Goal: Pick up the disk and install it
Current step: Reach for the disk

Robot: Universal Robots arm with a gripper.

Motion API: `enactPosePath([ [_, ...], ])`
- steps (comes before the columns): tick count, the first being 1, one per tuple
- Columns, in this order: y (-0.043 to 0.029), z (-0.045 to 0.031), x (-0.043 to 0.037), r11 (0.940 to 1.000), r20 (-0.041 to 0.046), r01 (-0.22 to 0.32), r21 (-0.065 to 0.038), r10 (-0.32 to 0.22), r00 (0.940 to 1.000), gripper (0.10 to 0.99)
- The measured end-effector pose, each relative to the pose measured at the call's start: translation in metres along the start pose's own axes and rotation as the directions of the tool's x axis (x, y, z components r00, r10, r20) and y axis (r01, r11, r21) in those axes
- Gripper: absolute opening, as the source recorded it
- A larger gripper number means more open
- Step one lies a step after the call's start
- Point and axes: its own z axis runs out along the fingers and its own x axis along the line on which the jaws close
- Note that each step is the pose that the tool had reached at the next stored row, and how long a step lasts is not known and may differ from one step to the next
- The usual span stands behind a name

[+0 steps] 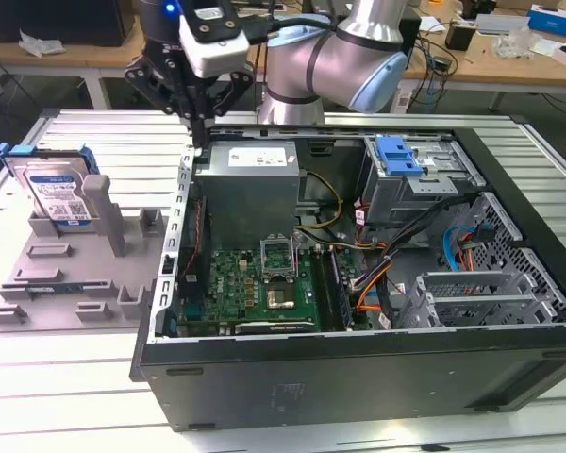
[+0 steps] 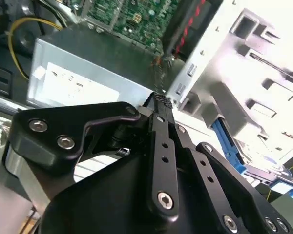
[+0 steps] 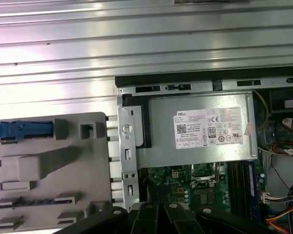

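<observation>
The disk [image 1: 57,189] stands on edge in a grey fixture [image 1: 75,278] at the exterior view's left, its blue-and-white label showing inside a blue carrier bracket. In the first wrist view I see it from above as a blue bar, the disk [image 3: 22,130]. My gripper [image 1: 199,140] hangs over the back left corner of the open computer case [image 1: 358,377], to the right of the disk and apart from it. Its black fingers [image 2: 162,105] meet at the tips, shut with nothing between them.
Inside the case a big grey metal box with a white sticker [image 1: 250,179] lies just under the gripper. A green circuit board [image 1: 255,283], loose cables, and a drive cage with a blue ribbed latch [image 1: 399,156] lie beyond. The robot arm [image 1: 349,57] reaches in from the back.
</observation>
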Motion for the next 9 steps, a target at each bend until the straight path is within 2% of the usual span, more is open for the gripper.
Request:
enactPosePath([
  [2, 0.0018, 0.0001, 0.0131, 1.0000, -0.0024, 0.000, 0.000, 0.000, 1.0000, 0.106],
  [4, 0.0036, 0.0004, 0.0298, 1.0000, -0.0044, 0.000, 0.000, 0.000, 1.0000, 0.106],
  [9, 0.0100, 0.0021, 0.0525, 1.0000, -0.0058, 0.000, 0.001, 0.000, 1.0000, 0.106],
])
